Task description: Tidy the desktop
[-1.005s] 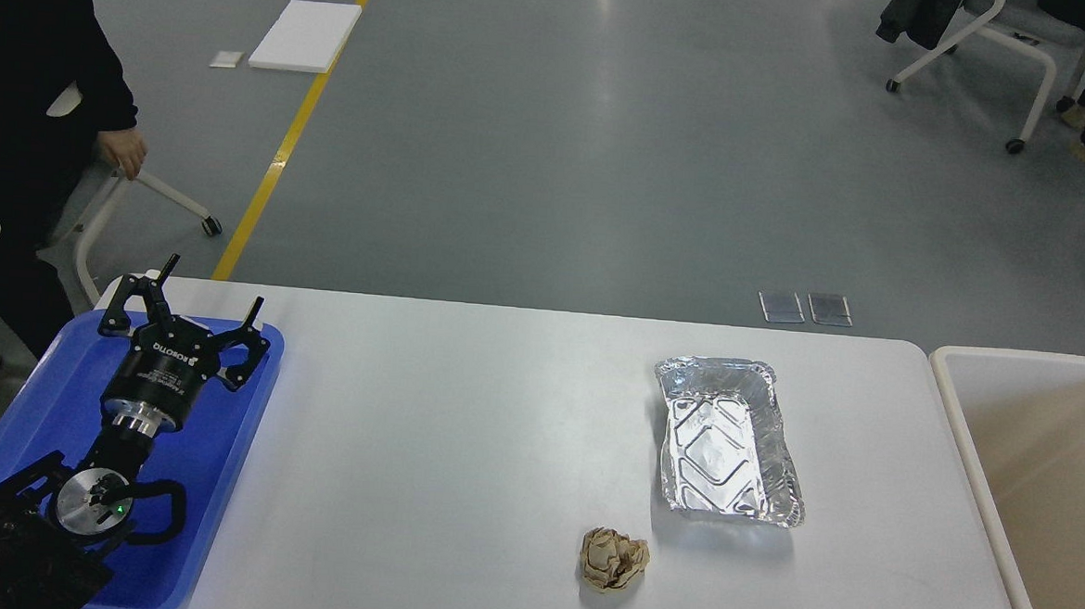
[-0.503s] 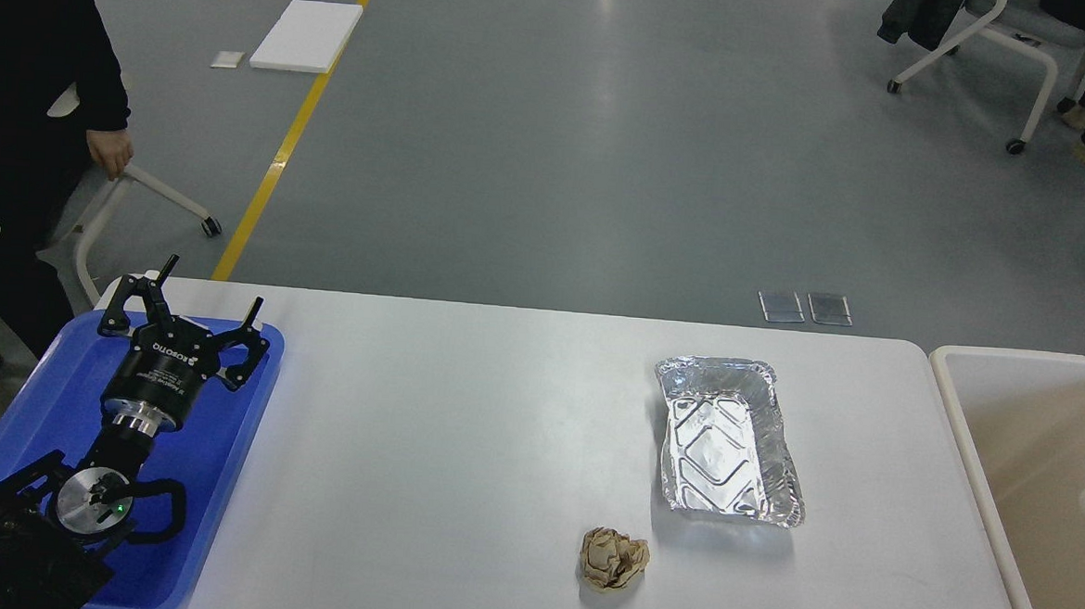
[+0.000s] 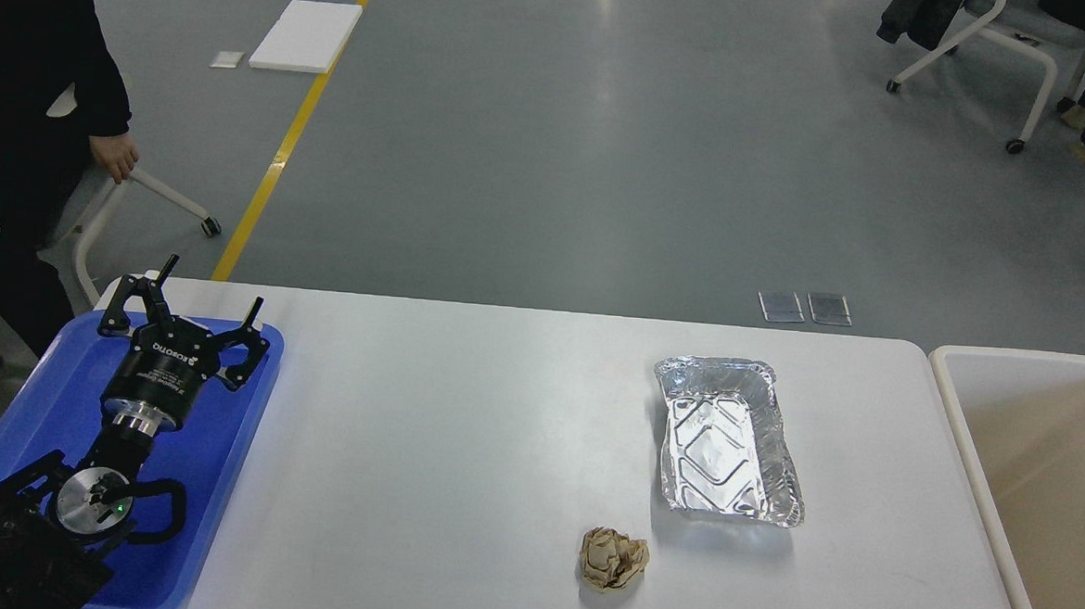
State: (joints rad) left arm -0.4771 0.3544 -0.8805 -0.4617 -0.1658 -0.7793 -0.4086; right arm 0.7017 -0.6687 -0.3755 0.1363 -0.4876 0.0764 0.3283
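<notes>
The white desktop (image 3: pixel 462 430) carries an empty crinkled foil tray (image 3: pixel 729 437) at the right of middle and a crumpled brown paper ball (image 3: pixel 614 559) in front of it, near the front edge. My left gripper (image 3: pixel 213 285) is open and empty, its fingers spread above the far end of the blue tray (image 3: pixel 46 390), far left of both items. My right arm and gripper are out of view.
A beige-white rimmed bin (image 3: pixel 958 428) stands against the desktop's right end. A person (image 3: pixel 34 83) in black stands at the far left beside a wheeled chair frame (image 3: pixel 167 197). More chairs stand at the back right.
A pale shape at the right edge inside the bin has slipped out of view. The person's hand at the left shifted slightly. My left arm has not moved.
</notes>
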